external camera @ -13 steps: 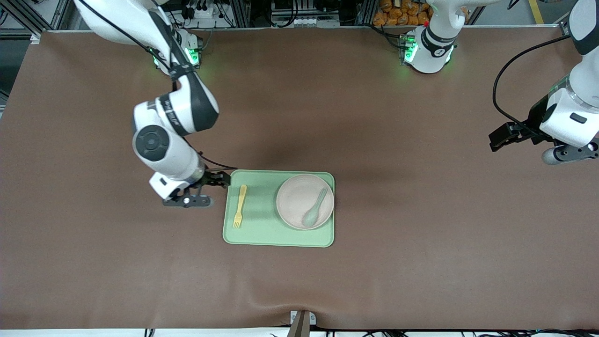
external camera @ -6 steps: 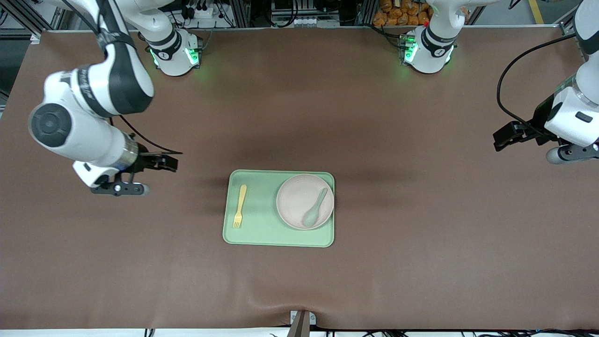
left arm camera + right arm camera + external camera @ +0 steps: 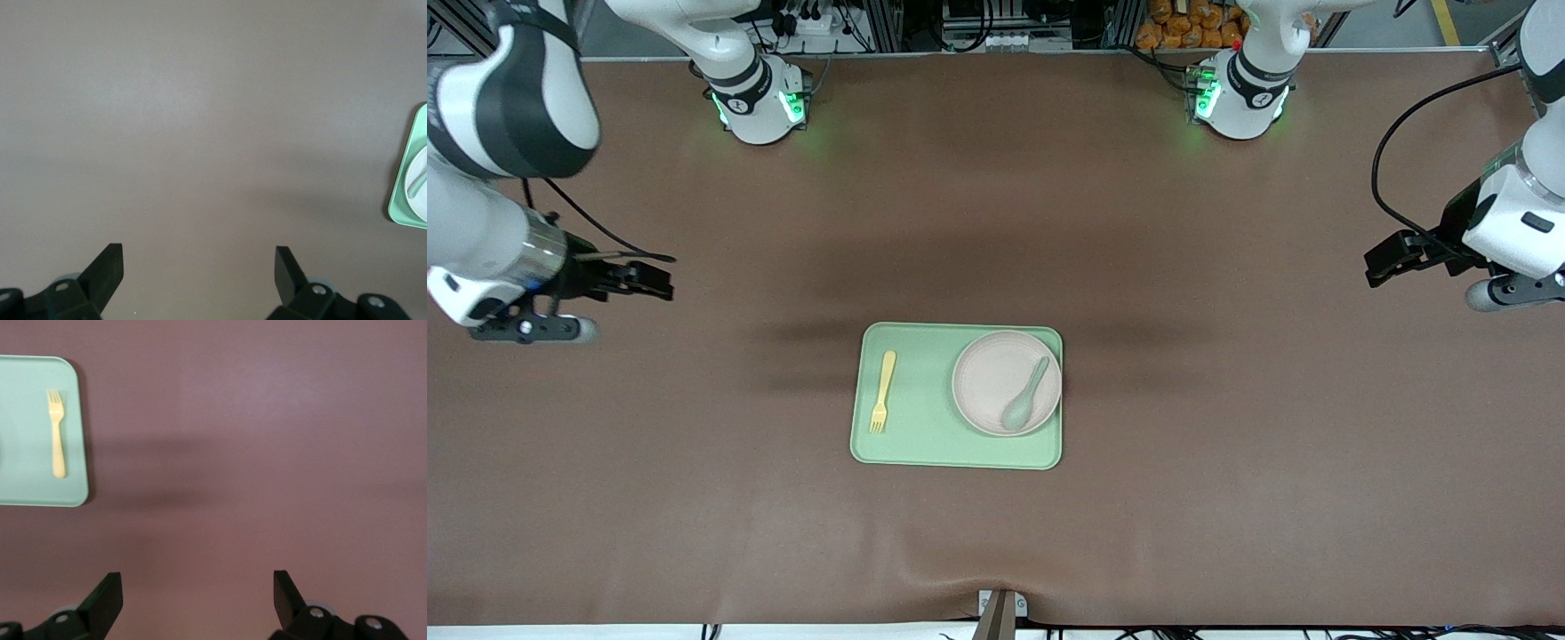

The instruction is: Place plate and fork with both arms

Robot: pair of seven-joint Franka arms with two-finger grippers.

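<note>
Both arms hang out wide, each over bare counter (image 3: pixel 1227 400) at its own end: the right gripper (image 3: pixel 649 277) and the left gripper (image 3: pixel 1383 262) point almost straight down, jaws spread and holding nothing. Between them sits the green tray (image 3: pixel 925 444), well apart from both. On it the fork (image 3: pixel 882 391) lies toward the right arm's end, and the plate (image 3: pixel 987 378), with a spoon (image 3: pixel 1024 397) in it, toward the left arm's.

Plate (image 3: pixel 996 380) and fork (image 3: pixel 883 390) on tray (image 3: pixel 925 444)
</note>
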